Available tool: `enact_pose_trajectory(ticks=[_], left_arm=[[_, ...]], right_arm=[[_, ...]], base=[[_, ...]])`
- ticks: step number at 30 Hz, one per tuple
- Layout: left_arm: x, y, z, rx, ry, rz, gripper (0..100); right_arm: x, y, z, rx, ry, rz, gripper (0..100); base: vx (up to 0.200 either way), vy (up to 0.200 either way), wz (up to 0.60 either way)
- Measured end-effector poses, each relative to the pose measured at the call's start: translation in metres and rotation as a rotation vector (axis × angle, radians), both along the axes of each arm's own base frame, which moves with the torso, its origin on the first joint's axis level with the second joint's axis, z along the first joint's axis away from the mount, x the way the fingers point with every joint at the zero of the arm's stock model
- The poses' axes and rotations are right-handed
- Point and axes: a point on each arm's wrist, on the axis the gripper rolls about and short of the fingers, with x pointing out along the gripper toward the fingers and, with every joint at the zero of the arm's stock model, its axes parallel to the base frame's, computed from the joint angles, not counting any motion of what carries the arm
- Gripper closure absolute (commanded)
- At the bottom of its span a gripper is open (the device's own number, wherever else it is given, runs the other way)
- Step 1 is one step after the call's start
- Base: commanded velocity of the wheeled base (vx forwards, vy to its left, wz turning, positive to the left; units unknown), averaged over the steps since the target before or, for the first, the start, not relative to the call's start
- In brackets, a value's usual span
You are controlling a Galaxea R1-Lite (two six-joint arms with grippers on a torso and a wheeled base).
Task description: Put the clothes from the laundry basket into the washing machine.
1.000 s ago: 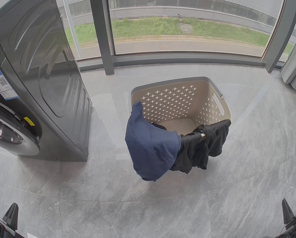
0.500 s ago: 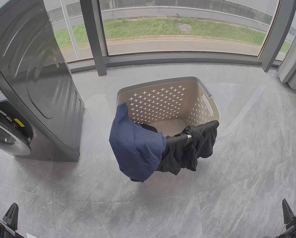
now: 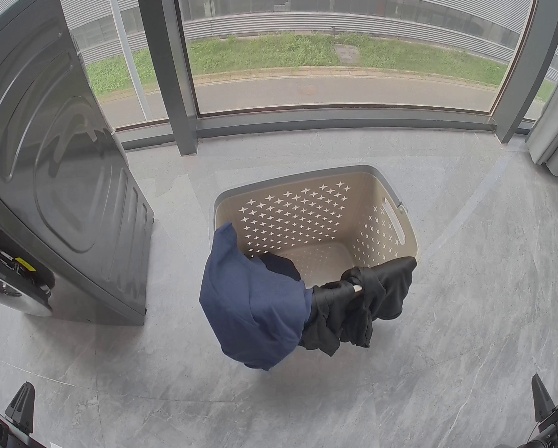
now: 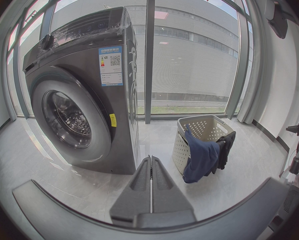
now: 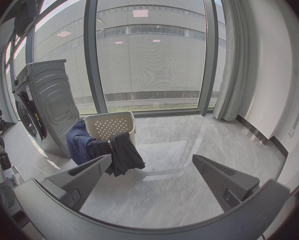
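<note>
Pressed together with no gap between them, the left gripper's (image 4: 151,164) 2 fingers hold nothing and hang low over the grey tiled floor (image 3: 416,374), pointing toward the washing machine's near front corner. Spread wide, the right gripper's (image 5: 151,160) jaws are empty too, above bare floor at the robot's right side, well apart from the basket.

Ahead of both grippers the beige laundry basket (image 3: 304,178), pierced with star-shaped holes, stands on the floor near the window (image 3: 341,38). 2 garments hang over its near rim: a blue garment (image 3: 254,306) draped across the near left corner, its bulk falling down the outside wall, and a black garment (image 3: 366,300) bunched over the near rim toward the right corner, touching the blue one.

At the floor's left side stands the dark grey washing machine (image 3: 61,175), just beside the basket without touching it. Its round glass door (image 4: 67,119) stands ajar. On the front panel above the door sits 1 blue-and-white label (image 4: 110,65) with a QR code and coloured rating bars; its print is too small to make out. 1 small yellow sticker (image 4: 113,120) sits at the door's edge. A pale curtain (image 3: 556,132) hangs at the window's right end.
</note>
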Motion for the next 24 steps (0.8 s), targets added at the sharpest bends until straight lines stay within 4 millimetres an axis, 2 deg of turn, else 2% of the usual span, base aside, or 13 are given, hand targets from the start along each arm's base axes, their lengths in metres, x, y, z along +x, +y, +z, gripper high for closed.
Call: enact_pose_trajectory(ticks=[4, 10, 22, 24], left_arm=[[0.0, 0.0, 0.0, 0.0, 0.0, 0.0, 100], [0.0, 0.0, 0.0, 0.001, 0.001, 0.0, 100], [0.0, 0.0, 0.0, 0.0, 0.0, 0.0, 100], [0.0, 0.0, -0.0001, 0.0, 0.001, 0.001, 100]], right_arm=[[0.0, 0.0, 0.0, 0.0, 0.0, -0.001, 0], [0.0, 0.0, -0.0001, 0.0, 0.001, -0.001, 0], [0.0, 0.0, 0.0, 0.0, 0.001, -0.001, 0], [0.0, 0.0, 0.0, 0.0, 0.001, -0.002, 0]], base=[[0.0, 0.0, 0.0], [0.0, -0.2, 0.0], [0.0, 0.0, 0.0], [0.2, 0.0, 0.0]])
